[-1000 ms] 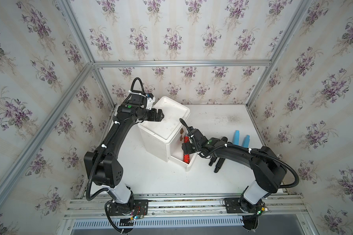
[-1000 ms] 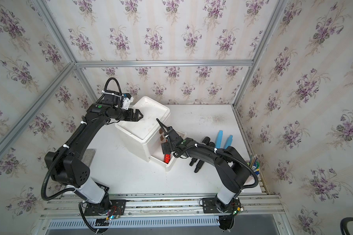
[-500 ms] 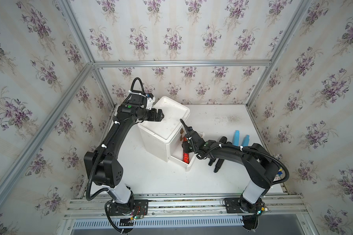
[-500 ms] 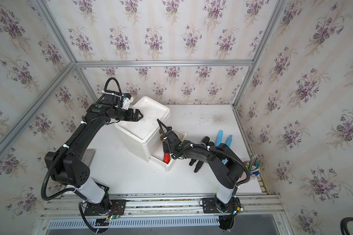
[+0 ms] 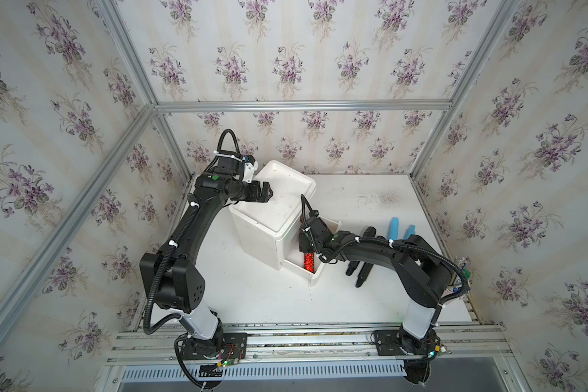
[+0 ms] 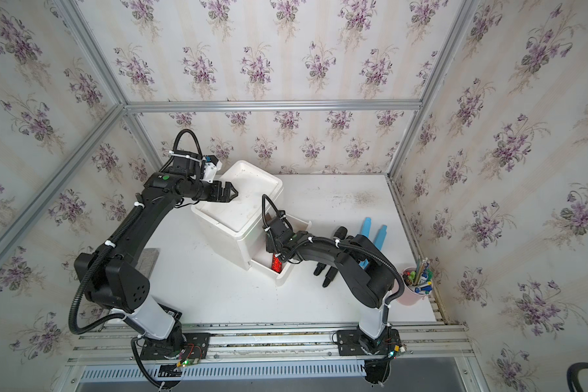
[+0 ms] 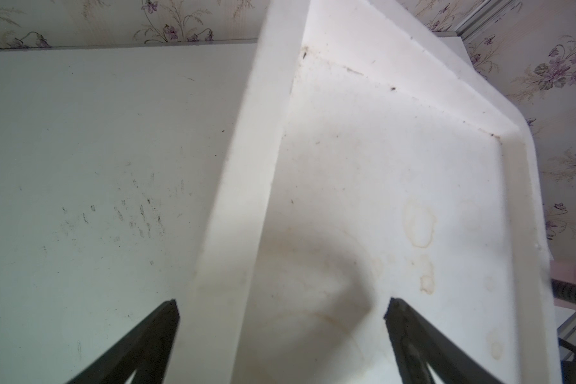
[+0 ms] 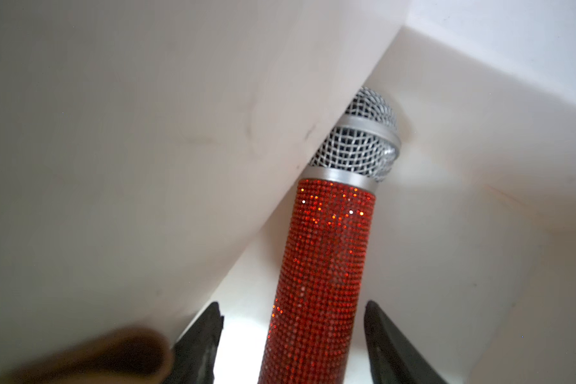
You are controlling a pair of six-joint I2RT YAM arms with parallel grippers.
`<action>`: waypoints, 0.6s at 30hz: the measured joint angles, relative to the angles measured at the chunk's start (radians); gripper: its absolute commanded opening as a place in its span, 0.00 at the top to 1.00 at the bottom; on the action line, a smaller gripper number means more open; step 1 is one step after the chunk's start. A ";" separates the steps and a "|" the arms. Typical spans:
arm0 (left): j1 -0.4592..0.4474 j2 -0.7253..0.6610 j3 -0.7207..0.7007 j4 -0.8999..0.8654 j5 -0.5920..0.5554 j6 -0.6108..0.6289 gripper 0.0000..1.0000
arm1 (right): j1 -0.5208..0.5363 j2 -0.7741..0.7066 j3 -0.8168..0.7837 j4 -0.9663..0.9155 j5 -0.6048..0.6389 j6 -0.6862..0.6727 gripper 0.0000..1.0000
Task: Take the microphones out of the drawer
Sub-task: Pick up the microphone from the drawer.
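A red glittery microphone point(image 8: 326, 266) with a silver mesh head lies in the open white drawer point(image 5: 316, 276), its head toward the cabinet. In both top views only its red handle point(image 6: 276, 264) shows. My right gripper point(image 8: 293, 307) reaches down into the drawer and stands open astride the handle. A gap shows on each side between the fingers point(image 8: 207, 332) and the handle. In a top view the right gripper point(image 5: 305, 242) hides the upper part of the microphone. My left gripper point(image 7: 281, 304) is open over the rim of the white cabinet top point(image 5: 275, 203), holding nothing.
Several black stick-like objects point(image 5: 360, 271) and two blue ones point(image 5: 396, 227) lie on the table right of the drawer. A pink cup of pens point(image 6: 416, 285) stands at the right edge. A grey pad point(image 6: 150, 254) lies by the left arm.
My right arm has folded lower and its gripper has sunk a little deeper into the drawer around the microphone handle. The left arm has not moved.
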 measured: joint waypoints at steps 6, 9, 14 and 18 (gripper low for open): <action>0.001 0.000 0.000 0.003 -0.003 0.000 0.01 | -0.001 0.061 0.056 -0.056 0.036 0.013 0.35; 0.002 0.000 0.000 0.003 -0.006 0.001 0.01 | -0.002 0.089 0.066 -0.064 0.040 0.020 0.37; 0.002 0.000 0.000 0.003 -0.006 0.000 0.01 | -0.002 0.100 0.063 -0.047 0.048 0.029 0.46; 0.002 0.000 0.000 -0.002 -0.001 0.000 0.01 | -0.002 0.077 0.040 -0.028 0.025 0.035 0.58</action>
